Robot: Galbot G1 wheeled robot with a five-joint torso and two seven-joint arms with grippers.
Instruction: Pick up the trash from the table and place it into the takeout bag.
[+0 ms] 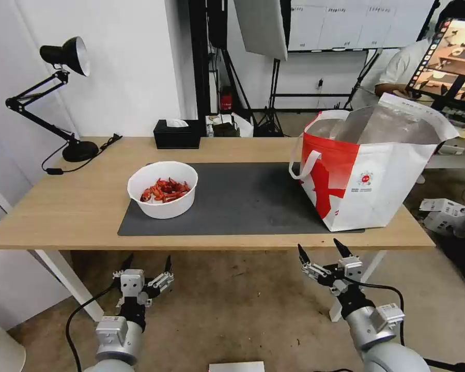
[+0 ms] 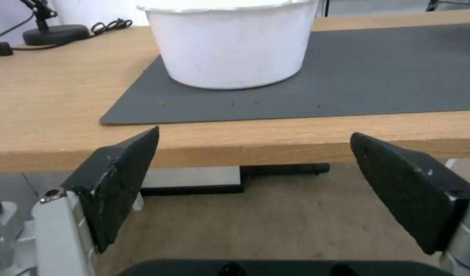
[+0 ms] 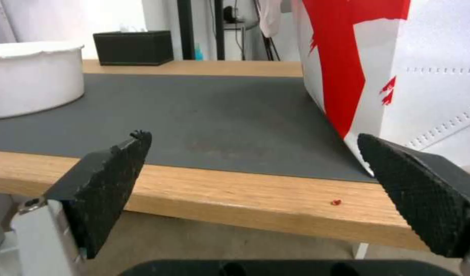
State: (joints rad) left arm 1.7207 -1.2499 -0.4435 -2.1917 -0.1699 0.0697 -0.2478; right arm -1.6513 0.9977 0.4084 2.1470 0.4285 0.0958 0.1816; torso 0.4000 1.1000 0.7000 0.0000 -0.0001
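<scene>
From the head camera I had the left gripper (image 1: 147, 262) hanging below the near edge of the light-wood surface (image 1: 77, 206), short of it and roughly in line with the white round bowl of red crayfish shells (image 1: 163, 189). Its jaws were spread wide and held nothing. The right gripper (image 1: 321, 247) sat likewise under the near edge, in front of the takeout bag (image 1: 367, 175), jaws wide apart and empty too. The bowl stood upright on the left part of the dark grey mat (image 1: 243, 199). The red-and-white bag stood upright at the mat's right end, mouth open, silver lining showing, one white strap handle (image 1: 304, 161) hanging down its side. A black tissue box (image 1: 176, 134) sat at the far edge, and a black desk lamp (image 1: 62, 98) stood at the far left corner. In the right wrist camera I saw a tiny red speck (image 3: 336, 202) on the wood near the bag's base
</scene>
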